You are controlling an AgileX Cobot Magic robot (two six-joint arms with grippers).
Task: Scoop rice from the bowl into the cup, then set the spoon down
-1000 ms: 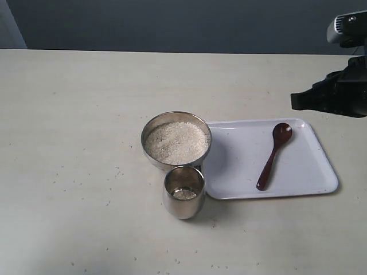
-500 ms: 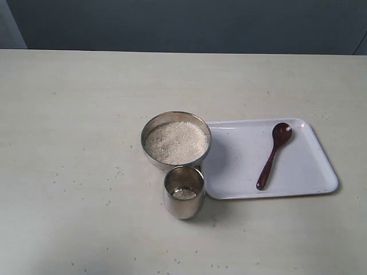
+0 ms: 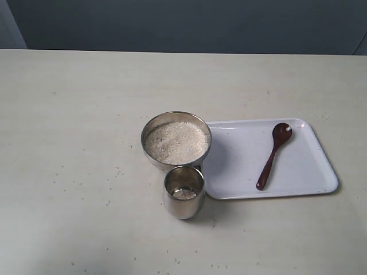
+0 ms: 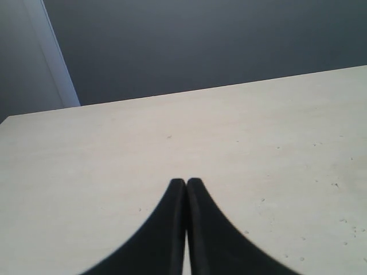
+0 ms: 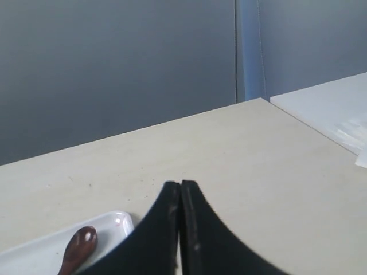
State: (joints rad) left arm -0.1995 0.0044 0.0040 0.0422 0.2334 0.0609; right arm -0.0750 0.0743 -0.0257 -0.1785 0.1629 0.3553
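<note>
Exterior view: the bowl (image 3: 175,113) sits on the pale table (image 3: 74,114), filled with rice (image 3: 175,142) to well below the rim. The cup (image 3: 182,209) stands upright just in front of the bowl with a little rice in the bottom. A white tray (image 3: 241,166) sits just to the bowl's right. The spoon (image 3: 273,154) lies flat on it, well right of the bowl, scoop end pointing away from the camera. Small specks dot the table around the bowl. The left gripper (image 4: 186,182) has its fingers pressed together on nothing, over bare table. Same deal with the right gripper (image 5: 180,184), pinched together and empty.
</note>
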